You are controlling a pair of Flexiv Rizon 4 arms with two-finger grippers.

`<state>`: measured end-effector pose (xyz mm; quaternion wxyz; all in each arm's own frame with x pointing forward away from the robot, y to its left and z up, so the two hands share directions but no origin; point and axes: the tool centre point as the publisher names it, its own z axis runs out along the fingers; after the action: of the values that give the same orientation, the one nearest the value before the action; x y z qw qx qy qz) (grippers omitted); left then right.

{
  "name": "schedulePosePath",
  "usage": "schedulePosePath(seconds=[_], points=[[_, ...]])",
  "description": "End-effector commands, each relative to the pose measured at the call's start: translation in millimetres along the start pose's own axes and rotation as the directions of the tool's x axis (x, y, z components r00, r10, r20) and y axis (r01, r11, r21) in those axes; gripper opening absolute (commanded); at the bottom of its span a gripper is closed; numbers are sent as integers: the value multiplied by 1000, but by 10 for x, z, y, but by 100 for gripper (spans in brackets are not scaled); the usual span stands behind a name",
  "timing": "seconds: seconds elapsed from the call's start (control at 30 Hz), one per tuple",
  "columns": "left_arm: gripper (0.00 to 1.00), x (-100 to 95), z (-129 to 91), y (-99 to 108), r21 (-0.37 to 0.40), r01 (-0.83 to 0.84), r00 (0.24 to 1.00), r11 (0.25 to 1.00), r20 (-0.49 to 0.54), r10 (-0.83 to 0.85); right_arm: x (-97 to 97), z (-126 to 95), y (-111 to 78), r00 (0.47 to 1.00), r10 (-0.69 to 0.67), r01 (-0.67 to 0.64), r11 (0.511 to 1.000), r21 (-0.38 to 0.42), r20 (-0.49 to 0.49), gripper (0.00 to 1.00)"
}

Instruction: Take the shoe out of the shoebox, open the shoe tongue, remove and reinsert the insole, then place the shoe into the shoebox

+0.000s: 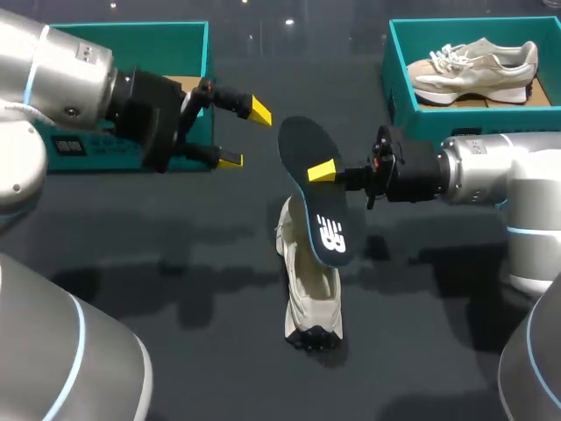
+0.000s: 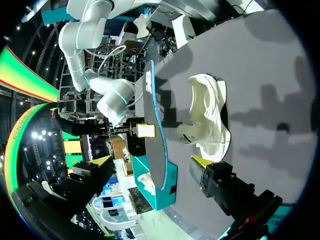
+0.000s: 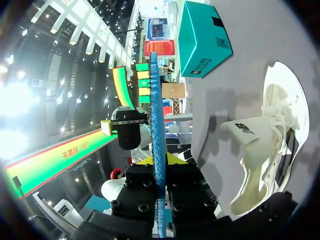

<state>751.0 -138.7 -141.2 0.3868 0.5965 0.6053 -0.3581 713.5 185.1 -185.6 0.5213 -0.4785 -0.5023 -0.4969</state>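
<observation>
A white shoe [image 1: 308,294] lies on the dark table, its tongue pulled open [image 3: 270,140]. Above it my right gripper [image 1: 323,171] is shut on the dark insole [image 1: 320,197], which it holds roughly flat, its white logo facing up. The right wrist view shows the insole's blue edge [image 3: 153,100] clamped between the gripper's fingers [image 3: 156,161]. My left gripper [image 1: 245,136] hangs open to the left of the insole, apart from it, with nothing between its fingers. In the left wrist view the insole [image 2: 152,125] is ahead of the open left gripper [image 2: 150,165], beside the shoe [image 2: 210,115].
A teal shoebox [image 1: 131,39] stands at the back left behind my left arm. A second teal box [image 1: 394,79] at the back right holds a beige shoe [image 1: 473,70].
</observation>
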Motion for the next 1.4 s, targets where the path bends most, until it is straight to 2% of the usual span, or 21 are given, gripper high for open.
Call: schedulePosePath(seconds=[0.03, 0.23, 0.4, 0.57, 0.6, 0.9, 1.07, 1.27, 1.33, 1.4], points=[[100, 91, -76, -148, -45, 1, 975, 999, 224, 9, -2, 5, -10, 1000, 0, 0, 1000, 0, 2, 0], [100, 91, -76, -148, -45, 1, 975, 999, 224, 9, -2, 5, -10, 1000, 0, 0, 1000, 0, 2, 0], [100, 204, 219, -103, -48, -7, 958, 999, 287, 20, -25, 73, -22, 1000, -1, 1, 1000, -15, -11, 0], [100, 244, 327, -68, -40, -4, 941, 999, 337, 17, -1, 151, -71, 1000, 8, -8, 1000, -25, 6, 0], [100, 246, 336, -58, -41, -13, 943, 999, 331, 25, 11, 161, -87, 999, 12, -11, 999, -34, 39, 0], [100, 246, 336, -58, -41, -13, 943, 999, 331, 25, 11, 161, -87, 999, 12, -11, 999, -34, 39, 0], [100, 265, 538, 51, -42, 30, 944, 999, 329, -14, 12, 205, -58, 999, 9, -9, 1000, -22, 35, 0], [100, 217, 650, 85, -58, 72, 940, 996, 338, -48, -27, 239, -32, 1000, 13, -12, 999, -35, 19, 0], [98, 198, 677, 70, -60, 78, 940, 995, 337, -53, -40, 236, -29, 1000, 12, -11, 999, -48, 8, 0], [91, 183, 707, 52, -62, 85, 940, 994, 336, -60, -49, 228, -25, 1000, 8, -8, 998, -64, 2, 0]])
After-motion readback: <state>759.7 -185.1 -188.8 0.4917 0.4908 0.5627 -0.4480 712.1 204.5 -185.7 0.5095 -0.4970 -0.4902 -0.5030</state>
